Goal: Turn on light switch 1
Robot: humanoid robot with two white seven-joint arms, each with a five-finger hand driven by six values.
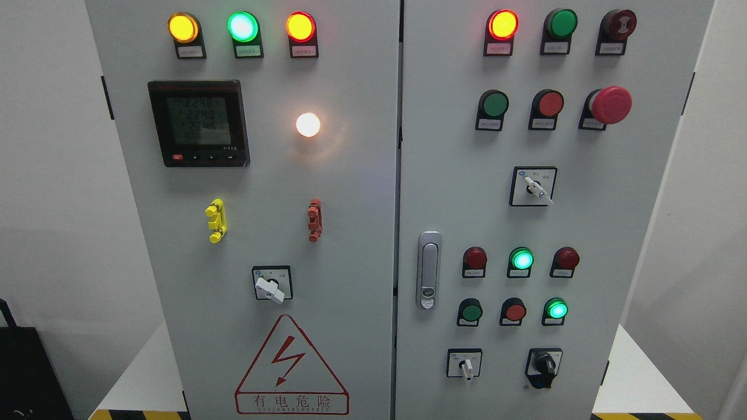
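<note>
Grey double-door electrical cabinet (350, 233) is being viewed head-on, its white lamp (307, 124) glowing right of the digital meter (198, 123), a white rotary switch (269, 287) being shown below, while neither robot hand is being seen.

No arm, wrist or hand shows in the head view — left and right alike (both outside it).

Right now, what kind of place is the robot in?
Probably a plant room or test lab: it faces a grey electrical cabinet with lit lamps, a power meter and a high-voltage warning sign.
</note>
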